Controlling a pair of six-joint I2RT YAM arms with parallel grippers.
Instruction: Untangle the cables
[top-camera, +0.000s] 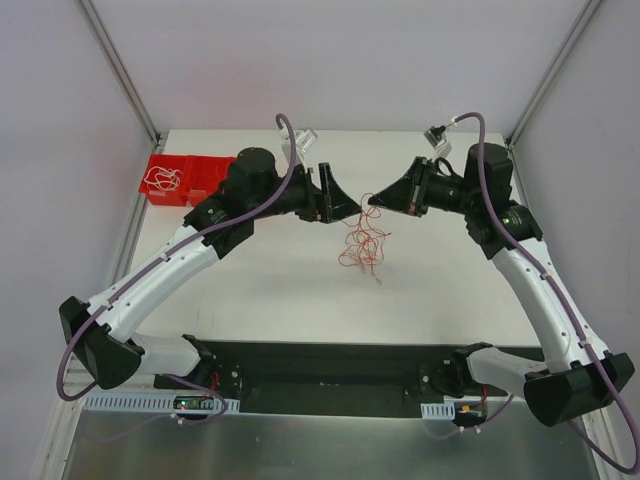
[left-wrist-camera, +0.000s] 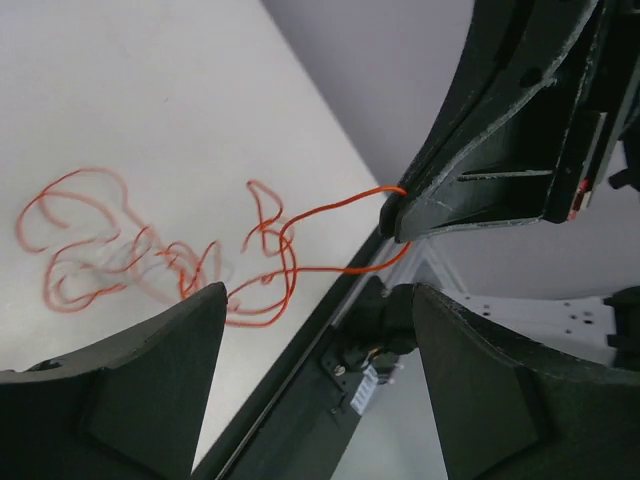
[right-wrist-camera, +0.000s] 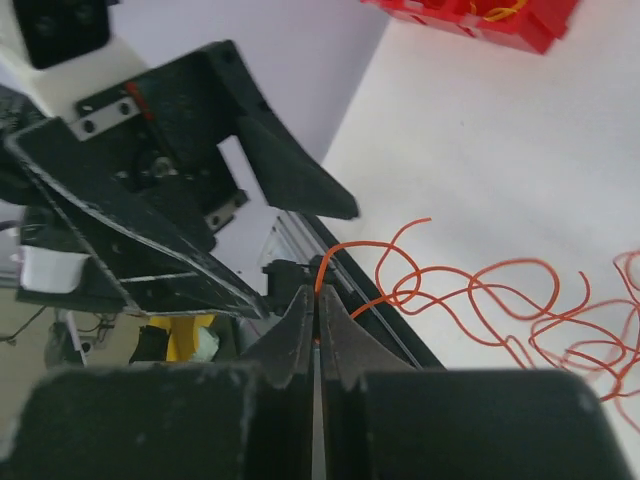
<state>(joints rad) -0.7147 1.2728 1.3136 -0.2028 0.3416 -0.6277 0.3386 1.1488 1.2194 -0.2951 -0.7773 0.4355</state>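
A tangle of thin red-orange cables hangs from my right gripper down onto the white table. In the right wrist view that gripper is shut on one orange strand, and the other loops trail off to the right. My left gripper faces it from the left, close but apart. Seen from the left wrist, the left gripper is open with nothing between its fingers. The loops lie beyond them, and one strand runs up to the right gripper's tip.
A red bin at the table's back left holds a few pale wires; it also shows in the right wrist view as the bin. A black base rail runs along the near edge. Frame posts stand at the back corners.
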